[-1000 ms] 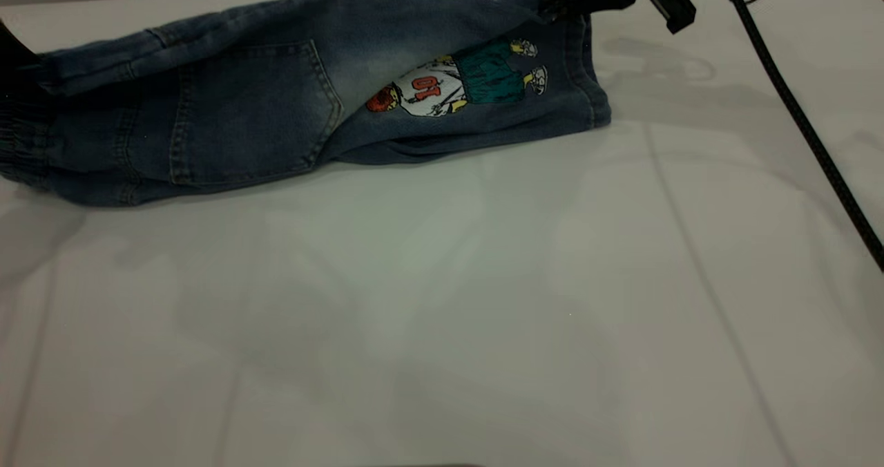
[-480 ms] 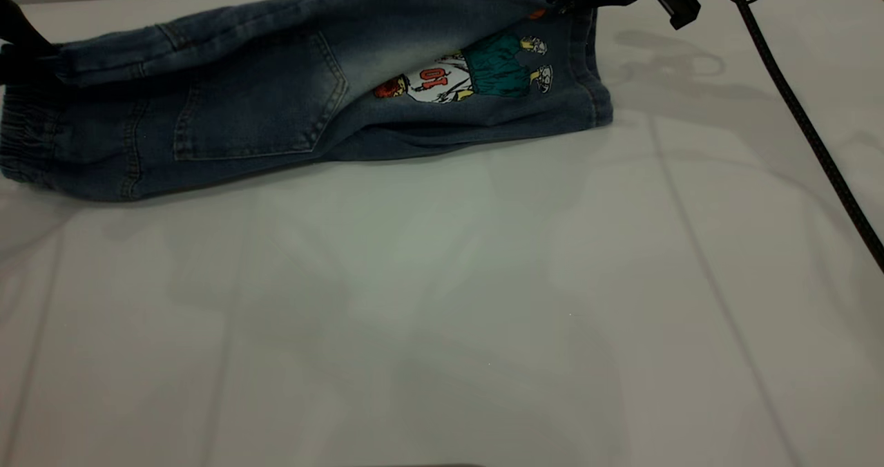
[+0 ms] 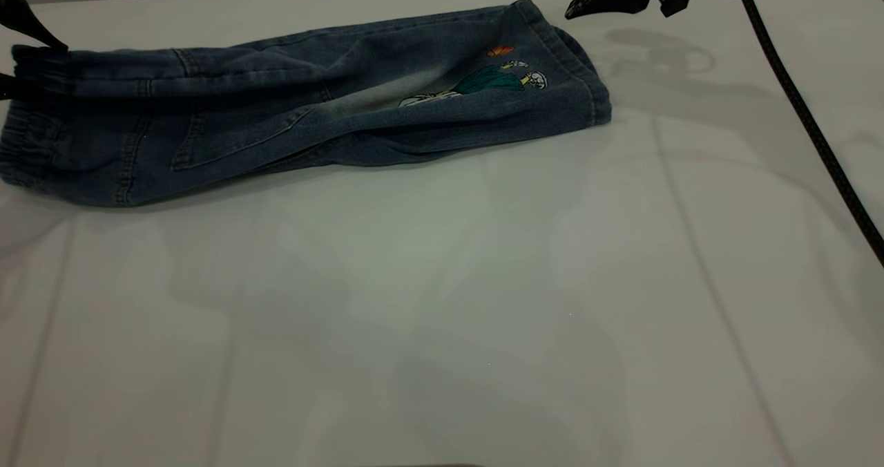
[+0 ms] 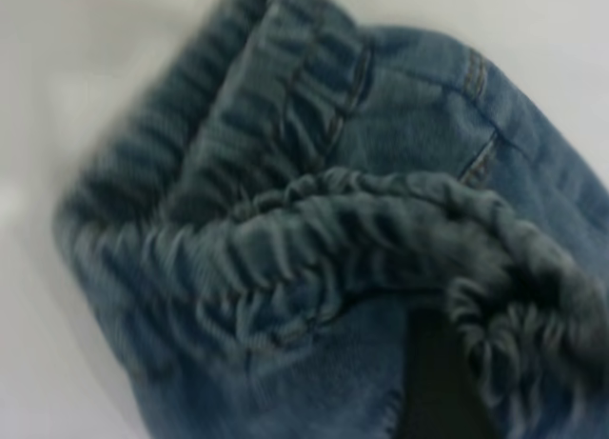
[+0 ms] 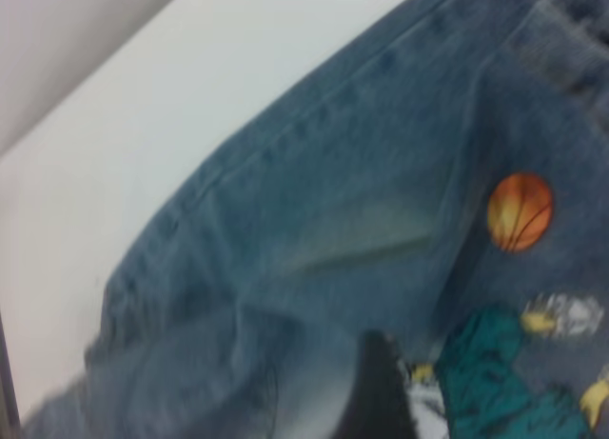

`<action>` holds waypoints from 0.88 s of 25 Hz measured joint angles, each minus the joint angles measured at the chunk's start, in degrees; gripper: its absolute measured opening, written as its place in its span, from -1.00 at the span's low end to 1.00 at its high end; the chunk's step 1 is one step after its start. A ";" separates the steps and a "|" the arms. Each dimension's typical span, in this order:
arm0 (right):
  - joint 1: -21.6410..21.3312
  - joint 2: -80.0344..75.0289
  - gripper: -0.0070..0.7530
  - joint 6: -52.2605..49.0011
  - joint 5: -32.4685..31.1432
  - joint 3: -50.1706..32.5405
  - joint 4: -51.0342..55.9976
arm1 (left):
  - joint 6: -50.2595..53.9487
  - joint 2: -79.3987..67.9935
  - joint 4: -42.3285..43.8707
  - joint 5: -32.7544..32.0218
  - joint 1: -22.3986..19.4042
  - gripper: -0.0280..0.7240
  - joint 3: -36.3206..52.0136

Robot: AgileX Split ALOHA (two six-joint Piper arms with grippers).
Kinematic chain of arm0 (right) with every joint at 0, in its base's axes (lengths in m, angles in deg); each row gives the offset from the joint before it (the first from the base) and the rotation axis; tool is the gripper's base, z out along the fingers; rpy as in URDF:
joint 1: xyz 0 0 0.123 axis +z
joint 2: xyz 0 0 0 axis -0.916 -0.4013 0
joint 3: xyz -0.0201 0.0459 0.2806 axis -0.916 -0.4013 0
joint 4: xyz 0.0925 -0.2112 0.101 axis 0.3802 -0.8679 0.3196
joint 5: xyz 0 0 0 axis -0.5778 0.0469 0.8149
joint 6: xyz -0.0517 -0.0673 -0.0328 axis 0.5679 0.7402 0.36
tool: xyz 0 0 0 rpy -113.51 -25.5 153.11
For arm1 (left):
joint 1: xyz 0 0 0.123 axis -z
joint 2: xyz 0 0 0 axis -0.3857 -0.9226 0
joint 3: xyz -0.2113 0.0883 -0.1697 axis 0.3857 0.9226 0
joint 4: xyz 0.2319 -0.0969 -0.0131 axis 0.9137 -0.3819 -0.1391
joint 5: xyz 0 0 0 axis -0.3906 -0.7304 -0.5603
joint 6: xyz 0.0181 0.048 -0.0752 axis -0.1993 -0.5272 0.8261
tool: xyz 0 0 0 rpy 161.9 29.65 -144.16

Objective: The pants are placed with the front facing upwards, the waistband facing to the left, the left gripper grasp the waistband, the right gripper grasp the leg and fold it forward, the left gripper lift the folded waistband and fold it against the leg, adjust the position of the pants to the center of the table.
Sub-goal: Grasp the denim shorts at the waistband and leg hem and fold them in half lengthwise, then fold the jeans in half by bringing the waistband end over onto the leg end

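One pants [image 3: 297,118], two tools

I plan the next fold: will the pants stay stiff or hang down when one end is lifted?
Probably hang: the pants lie in soft creases on the table. The gathered waistband likely stretches, so the left claw may pull it before the rest follows.

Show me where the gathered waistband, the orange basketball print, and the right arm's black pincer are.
Gathered elastic blue denim waistband [image 4: 314,239], left wrist view, on the ruched middle fold.
Orange basketball print [image 5: 520,211], right wrist view, on the ball's centre.
Black right pincer [image 3: 577,7], exterior view, at its tips beyond the pants' leg cuff.
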 joint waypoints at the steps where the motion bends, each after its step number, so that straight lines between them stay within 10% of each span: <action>1: 0.00 0.00 0.36 1.18 -1.33 0.00 -0.06 | -3.01 0.00 0.00 0.23 0.00 0.17 -0.11; 14: 0.00 0.00 0.47 5.86 -17.02 0.00 -3.84 | -19.72 0.32 -6.23 -1.94 0.00 0.32 -2.87; 22: 0.00 0.00 0.47 6.38 -20.98 0.01 -7.81 | -18.14 4.45 12.67 -9.24 -3.62 0.27 -2.07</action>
